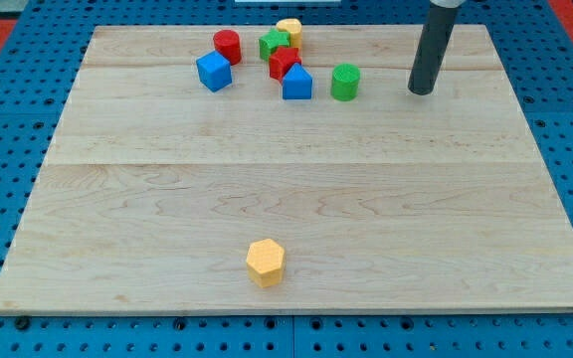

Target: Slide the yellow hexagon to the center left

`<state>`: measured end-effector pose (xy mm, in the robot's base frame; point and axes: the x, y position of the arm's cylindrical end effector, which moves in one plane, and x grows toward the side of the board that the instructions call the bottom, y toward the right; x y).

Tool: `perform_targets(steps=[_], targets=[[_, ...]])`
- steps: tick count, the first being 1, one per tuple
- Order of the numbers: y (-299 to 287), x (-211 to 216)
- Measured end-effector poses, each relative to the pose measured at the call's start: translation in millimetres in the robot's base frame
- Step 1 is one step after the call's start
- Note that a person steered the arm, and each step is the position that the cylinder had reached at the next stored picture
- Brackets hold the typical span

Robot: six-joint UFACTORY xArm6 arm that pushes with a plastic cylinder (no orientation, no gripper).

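Note:
The yellow hexagon [266, 262] lies alone near the board's bottom edge, a little left of the middle. My tip [422, 90] rests on the board at the view's top right, far above and to the right of the hexagon. The dark rod rises from it out of the view's top. Nothing touches the hexagon.
A cluster sits at the view's top centre: a blue cube [213, 72], a red cylinder [227, 46], a green block [274, 44], a yellow heart-shaped block, a red block [284, 62], a blue house-shaped block [296, 84] and a green cylinder [345, 82]. The wooden board [147, 219] lies on a blue pegboard.

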<state>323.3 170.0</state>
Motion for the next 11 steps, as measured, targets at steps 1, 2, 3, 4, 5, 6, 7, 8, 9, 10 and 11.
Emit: perform_targets(steps=[1, 2, 3, 4, 5, 6, 7, 8, 9, 10, 11], targets=[[-1, 38], [-8, 152], [-37, 268], [-61, 295], [-133, 282], [-206, 258], [-276, 215], [-298, 202], [-347, 207], [-383, 167], [-407, 114]])
